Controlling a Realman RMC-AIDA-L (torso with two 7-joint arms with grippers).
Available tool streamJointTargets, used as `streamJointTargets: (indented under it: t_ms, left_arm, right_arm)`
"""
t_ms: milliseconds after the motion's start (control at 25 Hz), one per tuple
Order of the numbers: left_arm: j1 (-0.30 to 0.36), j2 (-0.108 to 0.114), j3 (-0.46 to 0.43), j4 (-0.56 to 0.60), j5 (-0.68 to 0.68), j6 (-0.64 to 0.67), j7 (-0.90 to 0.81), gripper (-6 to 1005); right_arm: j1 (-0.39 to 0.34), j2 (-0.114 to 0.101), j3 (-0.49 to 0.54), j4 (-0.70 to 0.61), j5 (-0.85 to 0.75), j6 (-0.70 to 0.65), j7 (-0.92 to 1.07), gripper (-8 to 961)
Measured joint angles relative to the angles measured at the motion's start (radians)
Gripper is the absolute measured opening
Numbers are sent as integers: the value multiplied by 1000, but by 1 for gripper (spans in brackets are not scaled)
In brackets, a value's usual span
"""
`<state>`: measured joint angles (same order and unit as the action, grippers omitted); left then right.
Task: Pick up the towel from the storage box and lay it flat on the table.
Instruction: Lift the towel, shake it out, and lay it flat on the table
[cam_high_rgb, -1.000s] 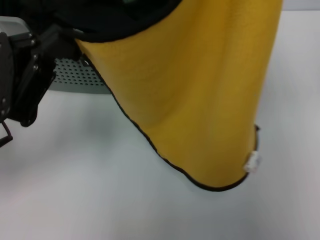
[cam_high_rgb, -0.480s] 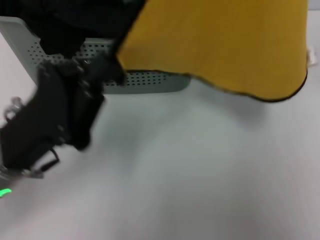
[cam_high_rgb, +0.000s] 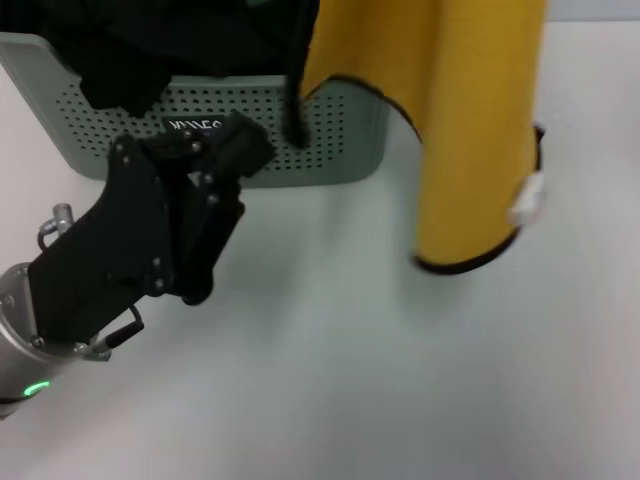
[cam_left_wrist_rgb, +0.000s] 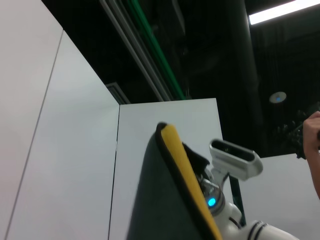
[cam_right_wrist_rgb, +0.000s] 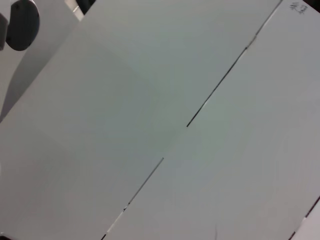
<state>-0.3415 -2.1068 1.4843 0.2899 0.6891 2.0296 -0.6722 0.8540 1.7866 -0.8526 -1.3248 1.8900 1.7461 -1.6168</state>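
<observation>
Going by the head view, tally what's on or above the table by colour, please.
Yellow: 1, the towel, hanging.
Grey-green: 1, the storage box.
Black: 2, the left gripper and bunched black fabric in the box.
White: 1, the table.
Total: 5.

The storage box (cam_high_rgb: 330, 150) carries a small black label (cam_high_rgb: 193, 126) on its perforated front wall, with white lettering that cannot be made out because the left gripper (cam_high_rgb: 240, 150) covers its lower part. The white tag (cam_high_rgb: 528, 200) at the towel (cam_high_rgb: 470, 110) edge shows no legible print. In the right wrist view, a faint dark marking (cam_right_wrist_rgb: 298, 6) sits on a white panel, unreadable.
</observation>
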Motion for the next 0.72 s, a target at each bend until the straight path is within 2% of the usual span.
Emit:
streamJointTargets:
  t_ms: [440, 680, 720]
  left_arm:
    - [-39, -1, 28, -39, -43, -32, 70, 59]
    - [-48, -1, 31, -70, -76, -38, 85, 127]
    - [-48, -1, 31, -72, -79, -39, 85, 164]
  right_arm:
    - [41, -20, -14, -2, -1, 9, 6, 13]
    - [55, -20, -9, -9, -19, 1, 6, 13]
    - [56, -17, -7, -9, -28, -8, 6, 13]
